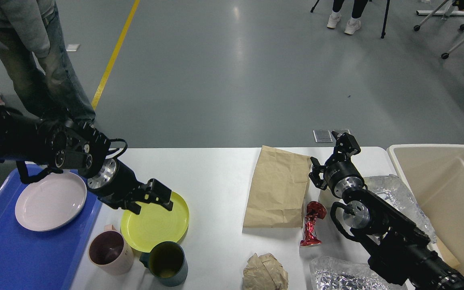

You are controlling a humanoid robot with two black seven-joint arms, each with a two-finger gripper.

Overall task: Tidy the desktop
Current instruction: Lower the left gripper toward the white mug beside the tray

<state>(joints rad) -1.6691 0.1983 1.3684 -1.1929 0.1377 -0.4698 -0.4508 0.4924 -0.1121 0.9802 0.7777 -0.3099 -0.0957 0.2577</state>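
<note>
The white desktop (216, 177) holds a yellow plate (155, 225), a pink mug (110, 251), a dark green mug (166, 264), a flat brown paper bag (278, 189), a crumpled red wrapper (311, 223), a crumpled brown paper ball (265, 273) and crinkled clear plastic (397, 197). My left gripper (160, 198) is at the yellow plate's far left rim, its fingers close together above and below the rim. My right gripper (332, 156) is open and empty by the paper bag's right edge.
A blue tray (10, 253) at the left holds a pink plate (50, 200). A beige bin (449, 193) stands at the right. Silvery foil (344, 276) lies at the front edge. A person (34, 52) stands at the far left behind the table.
</note>
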